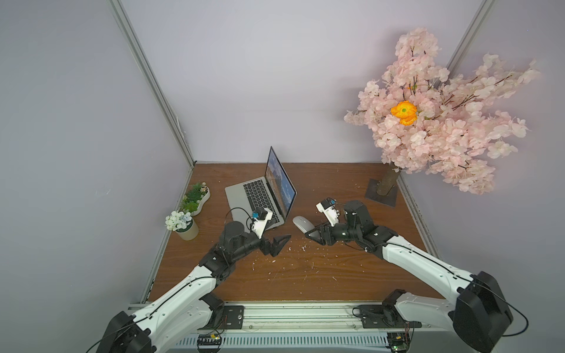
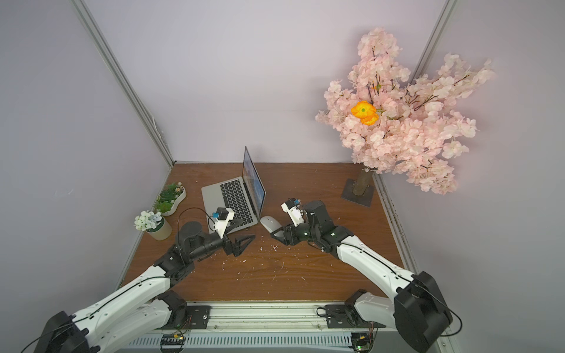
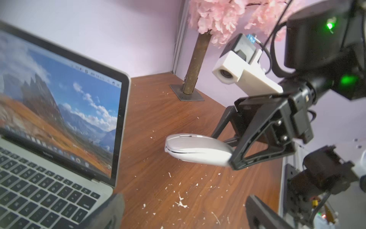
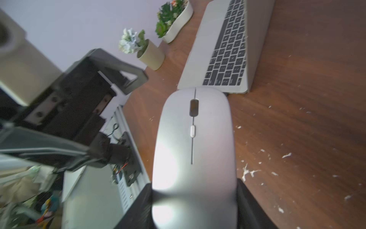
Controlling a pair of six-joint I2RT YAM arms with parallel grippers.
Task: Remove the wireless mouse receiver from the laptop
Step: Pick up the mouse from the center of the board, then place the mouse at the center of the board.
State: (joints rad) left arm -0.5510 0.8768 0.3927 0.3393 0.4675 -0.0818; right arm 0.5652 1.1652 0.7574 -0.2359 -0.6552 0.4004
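Receiver (image 4: 227,94), if the dark nub on the laptop's (image 1: 253,198) near edge is it, sits plugged in just beyond the mouse (image 1: 302,224). The right gripper (image 1: 309,234) grasps that smooth, silver-white oval mouse. The left gripper (image 1: 279,244) is spread wide and empty beside the laptop's near corner. The step looks like clearing access. Next calls for a fine pinch on the tiny hard stub and a straight pull outward, low over the woodgrain tabletop (image 1: 305,275).
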